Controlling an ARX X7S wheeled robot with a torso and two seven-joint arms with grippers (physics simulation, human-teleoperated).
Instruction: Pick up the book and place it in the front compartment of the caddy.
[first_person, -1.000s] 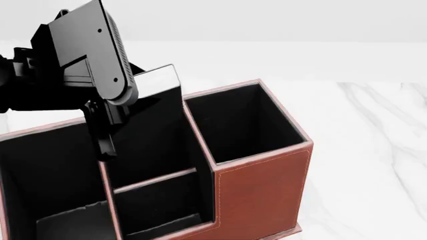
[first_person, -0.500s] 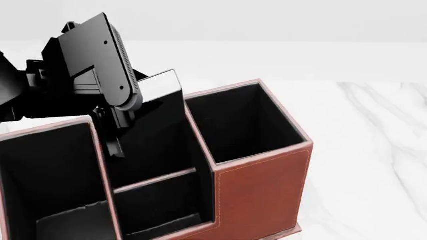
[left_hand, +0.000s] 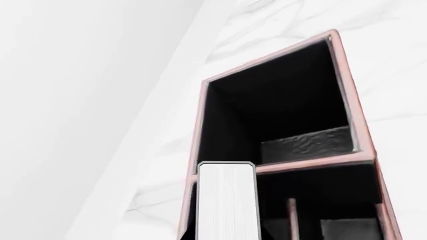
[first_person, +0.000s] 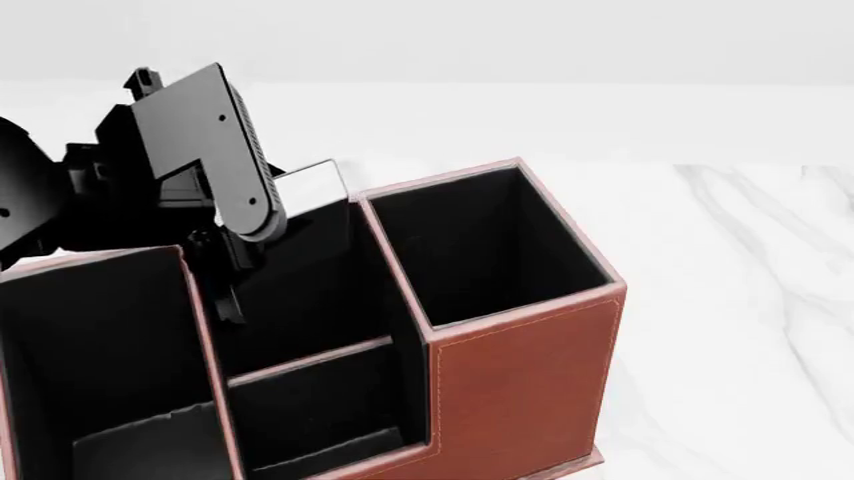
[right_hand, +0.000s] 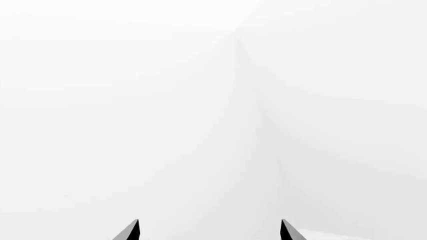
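Work surface: white marble-patterned table (first_person: 747, 300) with faint grey veining. Standing directly on it, one red-brown stitched leather caddy (first_person: 521, 380), upright, black-lined. Table to the caddy's right shows only bare marble

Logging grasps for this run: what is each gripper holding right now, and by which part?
The left gripper holds the book high on its covers, near the top edge, the lower part down in the caddy. The right gripper is open and holds nothing.
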